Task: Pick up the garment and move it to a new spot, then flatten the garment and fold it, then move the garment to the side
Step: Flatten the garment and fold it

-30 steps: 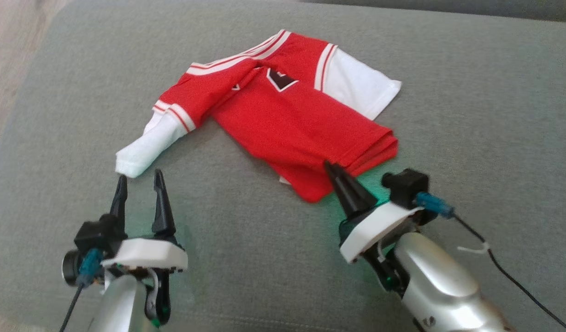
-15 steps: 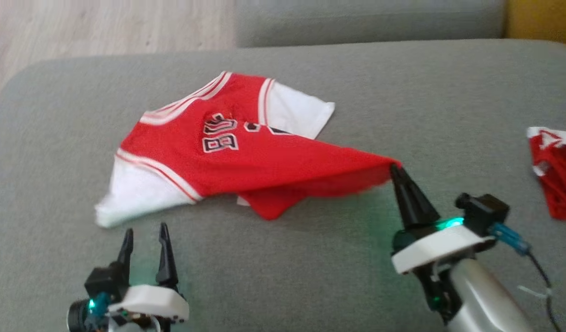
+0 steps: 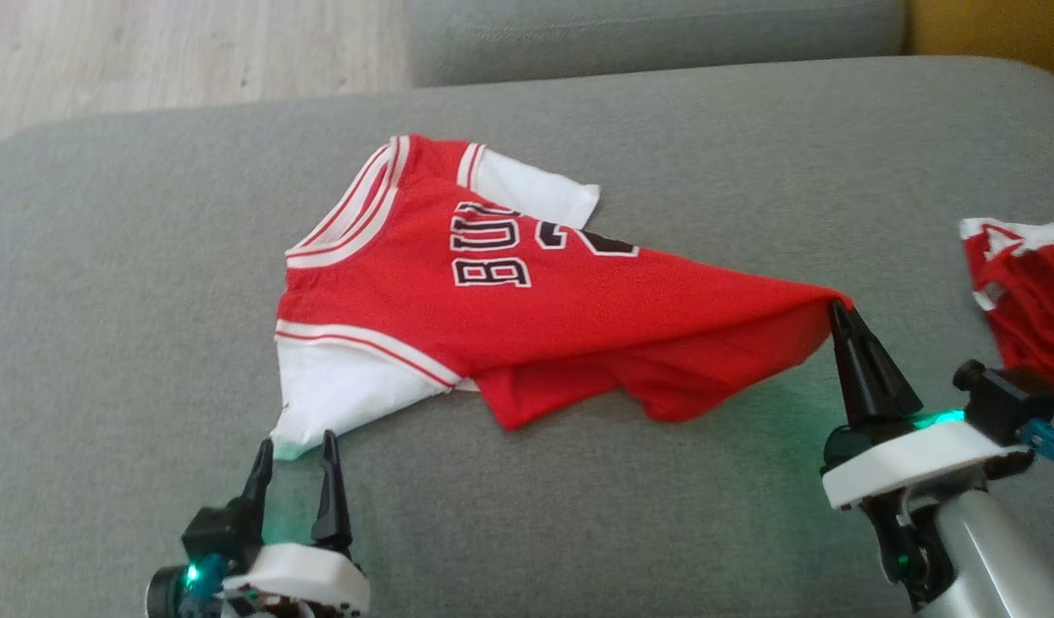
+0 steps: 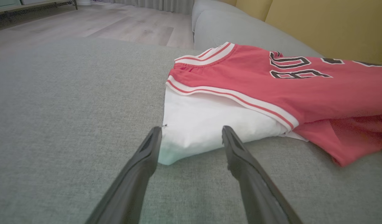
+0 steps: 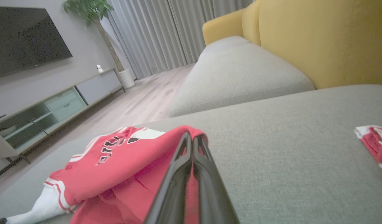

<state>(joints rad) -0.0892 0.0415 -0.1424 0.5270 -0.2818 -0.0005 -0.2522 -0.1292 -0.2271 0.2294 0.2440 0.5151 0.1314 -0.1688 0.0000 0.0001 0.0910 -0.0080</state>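
- Between the right jaws, which are pressed together, one hem corner of the garment (image 3: 536,309) is pinched. Their dark fingers (image 3: 866,369) point nearly level, slightly down, and away from the robot.
- From these jaws leftward, the red fabric stretches taut in a shallow ridge. The held corner is raised off the sofa cushion (image 3: 149,300), and a lower layer sags in folds beneath it.
- Further left of the right jaws, the body of the garment lies on the cushion. It is a red jersey with black-and-white lettering, red-and-white striped trim and white sleeves.
- At the left jaws, the fingers (image 3: 330,489) stand spread and hold nothing. The tips sit at either side of the end corner of the near white sleeve (image 4: 203,124). Contact with the sleeve cannot be determined.
- To the right of the right jaws, a second red-and-white cloth (image 3: 1025,292) lies on the same cushion, well apart from the garment.
- Beyond both jaws, a second grey seat cushion (image 5: 240,71) adjoins the first, with a yellow backrest (image 5: 318,37) behind it.
- Further out, the right wrist view shows a wood floor (image 5: 147,99), a low cabinet (image 5: 54,105), a wall-mounted screen (image 5: 23,37), a potted plant (image 5: 85,9) and grey curtains (image 5: 166,31).
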